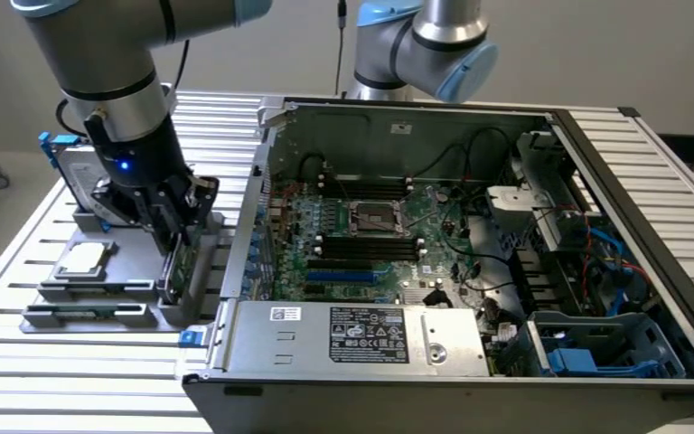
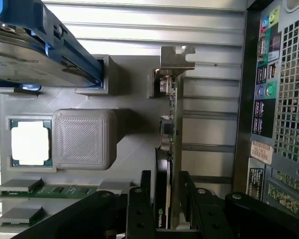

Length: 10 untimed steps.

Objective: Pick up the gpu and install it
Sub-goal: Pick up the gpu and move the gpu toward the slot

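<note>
Exterior view: the open case [image 1: 419, 122] fills the exterior view's right, the grey holder [image 1: 94, 291] sits at its left, and the gpu [image 1: 173, 269] stands on edge in a holder slot, near the case's side wall. Over it, the gripper [image 1: 169, 237] has its jaws part open, fingers [image 2: 139, 209] either side of the card, nothing gripped yet. To my eye, a good pick means closing square on the flat faces, clear of the bracket [image 2: 177, 59], with the card kept upright. Behind is a plain pale wall [image 1: 636, 54]; beneath, a slatted metal table [image 1: 82, 384].
</note>
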Available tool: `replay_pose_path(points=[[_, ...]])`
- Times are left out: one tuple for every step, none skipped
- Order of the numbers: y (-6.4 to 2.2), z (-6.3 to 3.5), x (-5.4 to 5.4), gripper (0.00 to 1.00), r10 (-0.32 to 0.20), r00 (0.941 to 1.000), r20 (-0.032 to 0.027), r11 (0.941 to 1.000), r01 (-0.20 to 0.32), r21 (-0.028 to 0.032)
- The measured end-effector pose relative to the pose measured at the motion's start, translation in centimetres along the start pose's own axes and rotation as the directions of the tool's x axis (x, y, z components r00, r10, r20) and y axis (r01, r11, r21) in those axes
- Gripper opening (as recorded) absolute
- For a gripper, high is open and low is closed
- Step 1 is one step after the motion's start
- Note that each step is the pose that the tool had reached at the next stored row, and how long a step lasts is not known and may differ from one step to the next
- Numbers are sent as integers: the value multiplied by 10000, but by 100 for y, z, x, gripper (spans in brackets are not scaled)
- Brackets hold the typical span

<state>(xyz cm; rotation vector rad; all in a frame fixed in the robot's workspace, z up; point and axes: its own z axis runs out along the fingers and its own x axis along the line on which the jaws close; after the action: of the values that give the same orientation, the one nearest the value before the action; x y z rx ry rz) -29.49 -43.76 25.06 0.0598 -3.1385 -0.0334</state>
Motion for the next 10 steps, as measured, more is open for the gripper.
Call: replay_pose_path(points=[[3, 3, 1, 36, -1, 10000, 4, 10000, 1, 0], [7, 8, 1, 36, -4, 10000, 8, 10000, 4, 0], [9, 12, 2, 36, -10, 10000, 11, 10000, 10, 0], [13, 19, 4, 36, -16, 10000, 16, 10000, 16, -2], [15, 23, 8, 36, -20, 10000, 15, 10000, 20, -1], [16, 25, 8, 36, -26, 10000, 14, 10000, 26, 1], [16, 26, 9, 36, -33, 10000, 12, 10000, 33, 2], [18, 29, 8, 36, -42, 10000, 13, 10000, 42, 1], [19, 32, 8, 36, -49, 10000, 14, 10000, 49, 1], [22, 36, 9, 36, -58, 10000, 20, 10000, 58, 0]])
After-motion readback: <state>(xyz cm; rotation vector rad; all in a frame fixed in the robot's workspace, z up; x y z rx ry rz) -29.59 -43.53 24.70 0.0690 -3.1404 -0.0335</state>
